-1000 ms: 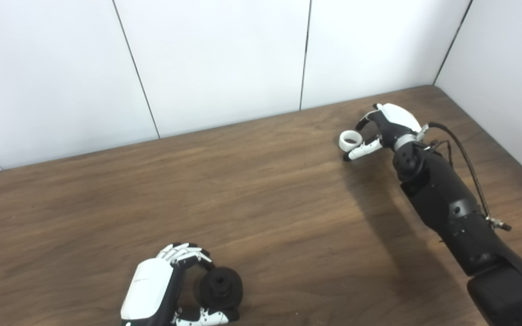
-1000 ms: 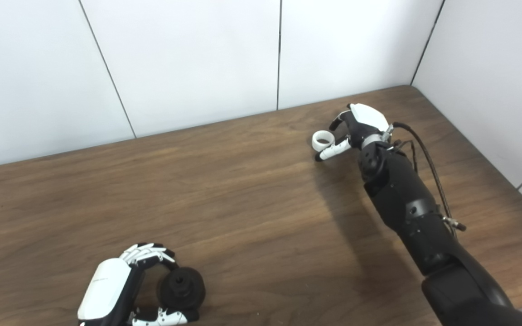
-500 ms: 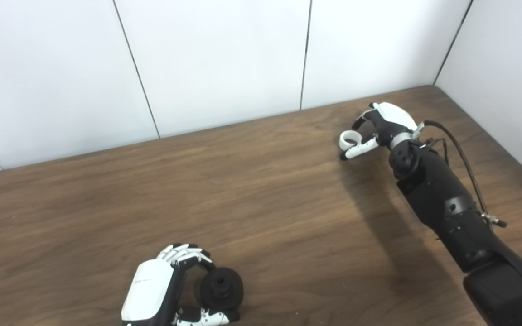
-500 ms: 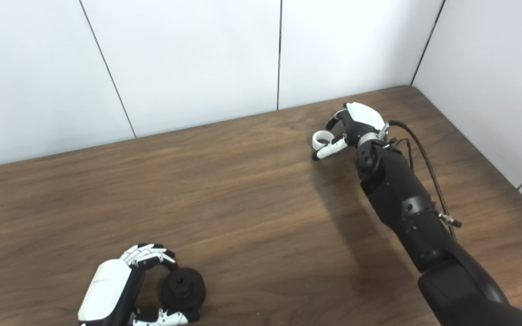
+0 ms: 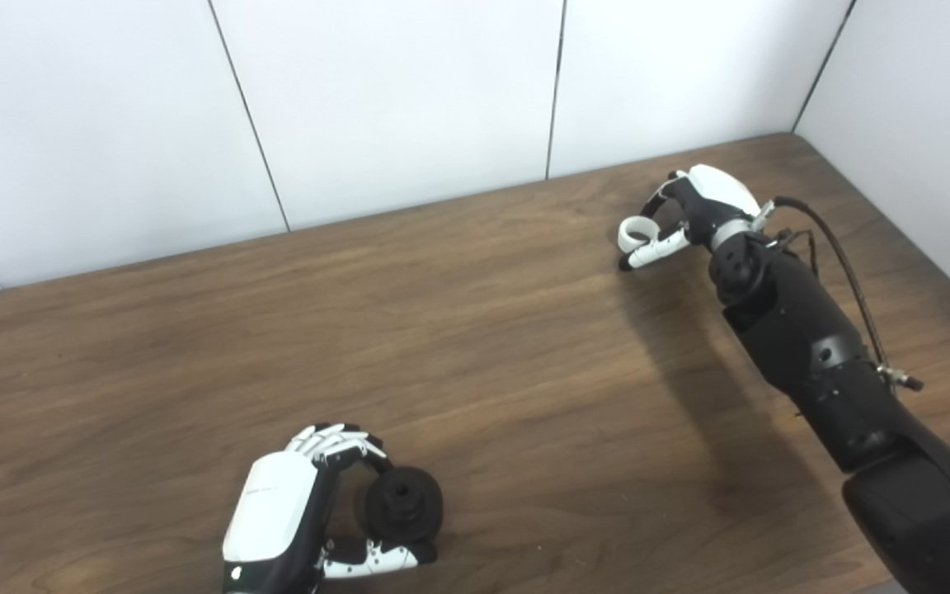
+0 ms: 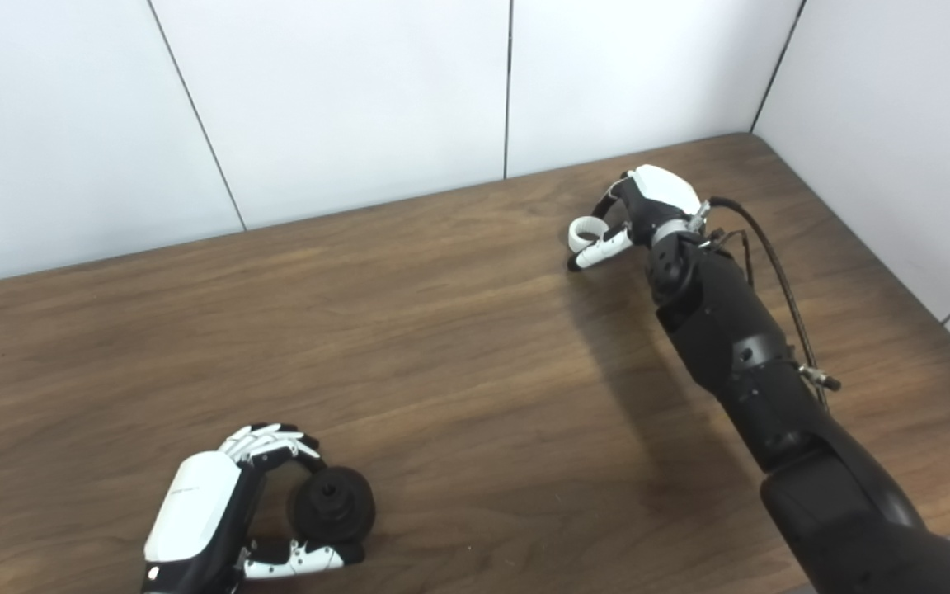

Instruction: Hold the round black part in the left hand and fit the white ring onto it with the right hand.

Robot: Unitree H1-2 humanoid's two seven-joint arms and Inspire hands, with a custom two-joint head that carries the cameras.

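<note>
1. Worktop (image 5: 475,346): flat slab with a dark brown wood-grain surface, the grain running left to right; plain white wall panels with thin dark seams rise behind it and along its right side
2. Right arm (image 5: 821,363): smooth black shell entering from the lower right corner, a thin dark cable looping along its outer side near the wrist
3. Left hand (image 5: 293,511): glossy white back plate, black-and-white fingers; at the near edge of the worktop, its fingers and thumb curl round the round black part
4. Right hand (image 5: 693,219): white-backed, far right of the worktop; thumb and fingers pinch the white ring
5. Round black part (image 5: 402,513): matte black disc with a stepped raised hub and a small central hole; its flat face and axis point up towards the camera
6. White ring (image 5: 633,233): smooth short white band, held at the fingertips of the right hand, well apart from the round black part; opening turned upwards and leftwards
</note>
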